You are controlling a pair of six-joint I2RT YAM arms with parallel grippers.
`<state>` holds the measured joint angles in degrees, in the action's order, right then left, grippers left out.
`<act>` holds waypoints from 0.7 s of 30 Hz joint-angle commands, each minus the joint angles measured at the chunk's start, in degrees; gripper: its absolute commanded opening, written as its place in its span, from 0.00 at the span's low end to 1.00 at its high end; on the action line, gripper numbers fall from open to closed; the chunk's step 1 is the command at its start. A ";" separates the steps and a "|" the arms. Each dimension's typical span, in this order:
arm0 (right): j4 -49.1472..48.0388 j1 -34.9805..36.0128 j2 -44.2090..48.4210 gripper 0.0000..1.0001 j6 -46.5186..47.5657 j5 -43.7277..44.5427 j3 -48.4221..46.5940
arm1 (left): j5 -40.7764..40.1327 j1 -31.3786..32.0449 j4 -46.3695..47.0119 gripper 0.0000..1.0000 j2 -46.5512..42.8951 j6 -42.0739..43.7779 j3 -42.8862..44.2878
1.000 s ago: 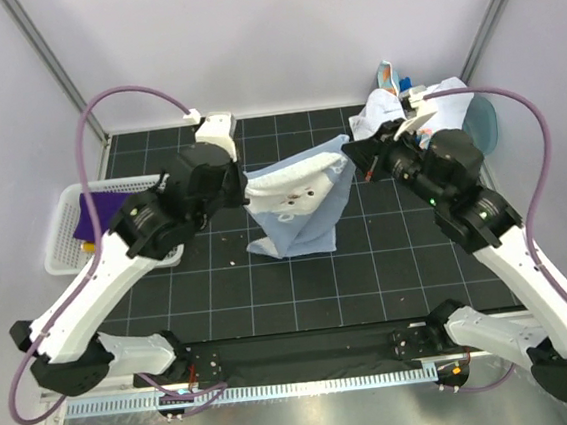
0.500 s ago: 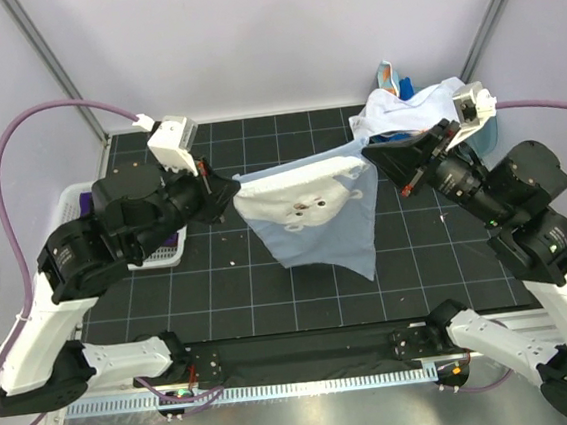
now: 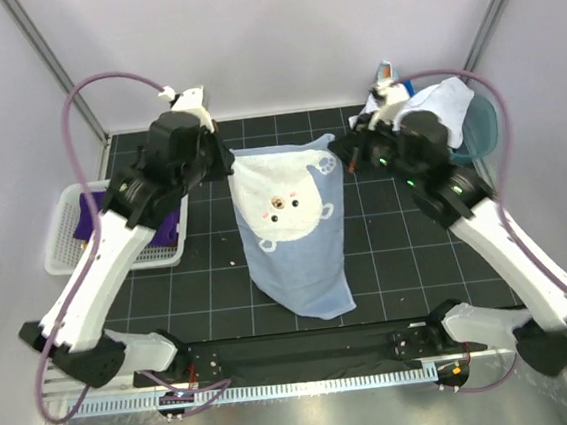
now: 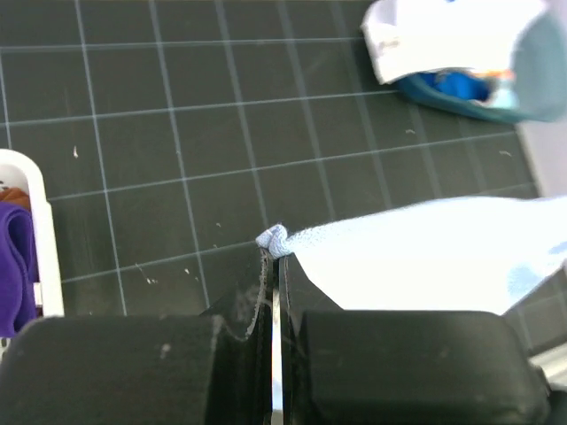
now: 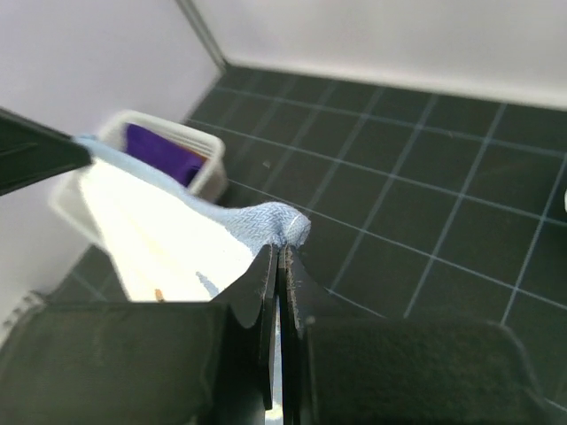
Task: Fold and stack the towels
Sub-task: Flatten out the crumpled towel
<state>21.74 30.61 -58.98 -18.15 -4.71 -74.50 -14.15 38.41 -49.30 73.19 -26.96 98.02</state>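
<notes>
A pale blue-white towel [image 3: 290,227] with a bear face hangs stretched between my two grippers, its lower end lying on the mat near the front. My left gripper [image 3: 227,170] is shut on its left top corner [image 4: 273,239]. My right gripper [image 3: 342,157] is shut on its right top corner [image 5: 288,226]. A purple towel [image 3: 93,213] lies in the white basket; it also shows in the left wrist view [image 4: 16,266] and the right wrist view [image 5: 164,152]. More towels [image 3: 424,106], white and bright blue, are heaped in the teal tub at the back right.
The white mesh basket [image 3: 59,226] stands at the left edge of the black grid mat [image 3: 409,261]. The translucent teal tub [image 3: 484,128] stands at the back right, also seen in the left wrist view [image 4: 540,62]. Grey walls close the back and sides.
The left gripper has moved slightly back toward the rear of the mat with its towel corner. The towel has spread out and now hangs longer, its lower end on the mat.
</notes>
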 commanded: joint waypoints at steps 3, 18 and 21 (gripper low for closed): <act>-8.72 -5.20 -18.93 0.01 0.32 5.50 -1.52 | 8.26 -9.22 8.33 0.00 12.90 1.03 1.20; -9.87 -10.31 -38.07 0.01 0.75 0.32 -16.21 | 18.72 -17.23 12.38 0.00 26.15 -1.78 8.80; -8.73 -9.34 -28.58 0.01 0.66 -1.88 -11.38 | 19.24 -15.92 12.56 0.00 16.40 -1.17 0.55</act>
<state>14.20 20.32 -100.09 -18.11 -4.47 -87.02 2.61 21.52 -39.05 102.30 -28.32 103.48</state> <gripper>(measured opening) 0.064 0.029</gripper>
